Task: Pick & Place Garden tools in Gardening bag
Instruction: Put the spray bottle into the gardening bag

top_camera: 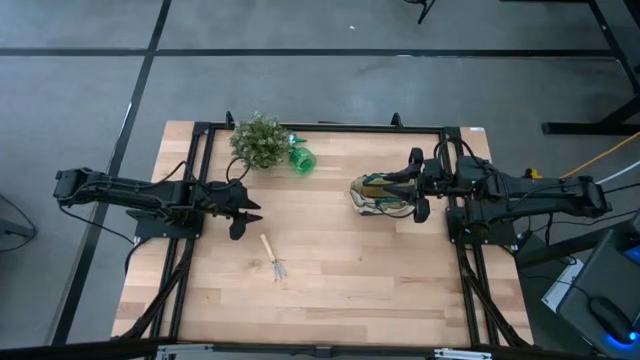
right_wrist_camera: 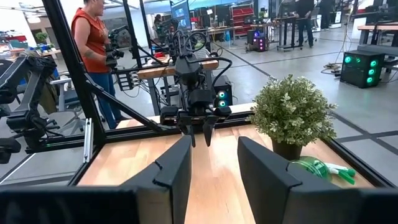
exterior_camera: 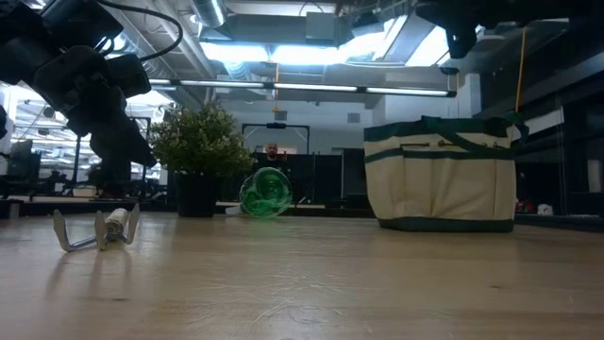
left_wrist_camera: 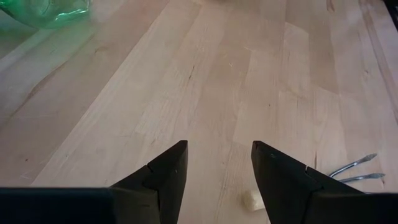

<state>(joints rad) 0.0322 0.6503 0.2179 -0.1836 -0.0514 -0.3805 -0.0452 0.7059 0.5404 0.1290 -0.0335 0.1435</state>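
The beige gardening bag [top_camera: 372,196] with dark green trim stands upright on its base at the table's right [exterior_camera: 442,175]. My right gripper [top_camera: 392,184] hovers level above the bag, open and empty [right_wrist_camera: 214,158]. A wood-handled mini rake [top_camera: 272,258] lies flat on the table near the middle left [exterior_camera: 99,227]. A bright green plastic tool [top_camera: 302,160] lies on its side beside the potted plant [top_camera: 258,140]. My left gripper [top_camera: 255,212] stands open above bare wood [left_wrist_camera: 219,168], slanting down. The rake's tines [left_wrist_camera: 354,171] lie just off to its side.
A black frame [top_camera: 320,127] runs along the table's far edge and sides. Bare wood lies between the two arms [top_camera: 330,240]. Beyond the table, a person [right_wrist_camera: 93,43] stands in the room among other rigs.
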